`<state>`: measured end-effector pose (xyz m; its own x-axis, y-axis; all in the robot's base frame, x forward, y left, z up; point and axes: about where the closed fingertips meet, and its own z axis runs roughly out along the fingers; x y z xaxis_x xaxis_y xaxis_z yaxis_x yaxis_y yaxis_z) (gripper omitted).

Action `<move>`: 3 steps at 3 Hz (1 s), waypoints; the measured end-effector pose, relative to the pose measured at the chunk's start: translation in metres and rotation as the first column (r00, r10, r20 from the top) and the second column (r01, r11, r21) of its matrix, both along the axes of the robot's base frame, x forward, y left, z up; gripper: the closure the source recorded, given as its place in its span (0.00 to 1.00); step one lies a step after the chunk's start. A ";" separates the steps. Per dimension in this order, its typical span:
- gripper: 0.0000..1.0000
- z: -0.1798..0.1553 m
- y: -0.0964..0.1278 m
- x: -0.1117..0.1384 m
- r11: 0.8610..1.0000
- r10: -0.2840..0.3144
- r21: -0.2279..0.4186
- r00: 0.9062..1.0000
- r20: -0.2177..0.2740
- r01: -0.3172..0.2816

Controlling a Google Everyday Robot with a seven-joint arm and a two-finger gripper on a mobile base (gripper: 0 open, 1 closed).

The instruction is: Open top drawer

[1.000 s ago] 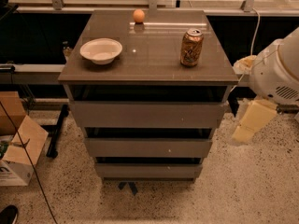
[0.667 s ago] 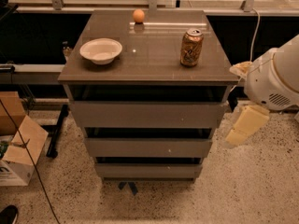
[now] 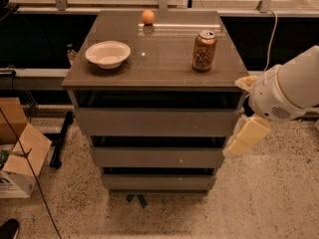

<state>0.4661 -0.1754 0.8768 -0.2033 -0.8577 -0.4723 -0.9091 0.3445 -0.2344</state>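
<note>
The top drawer [image 3: 157, 122] is the tallest, widest grey front of three on the cabinet, with no handle and a dark gap above it under the tabletop. My gripper [image 3: 245, 137] hangs from the white arm [image 3: 289, 88] just off the right end of the top drawer front, about level with its lower edge, close to the cabinet's right side. I cannot tell whether it touches the drawer.
On the cabinet top [image 3: 159, 59] stand a white bowl [image 3: 107, 54], a soda can [image 3: 204, 51] and an orange ball [image 3: 147, 17]. Two shorter drawer fronts [image 3: 157, 157] sit below. Cardboard boxes [image 3: 20, 153] and a cable lie on the floor at left.
My arm and gripper have moved left, closer to the right side of the cabinet. The drawers and the things on top have not moved.
</note>
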 end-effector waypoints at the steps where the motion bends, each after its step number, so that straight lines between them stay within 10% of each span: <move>1: 0.00 0.000 0.000 0.000 1.000 0.000 0.000 1.000 0.000 0.000; 3: 0.00 -0.039 0.012 0.015 0.997 -0.060 0.050 0.998 0.017 0.059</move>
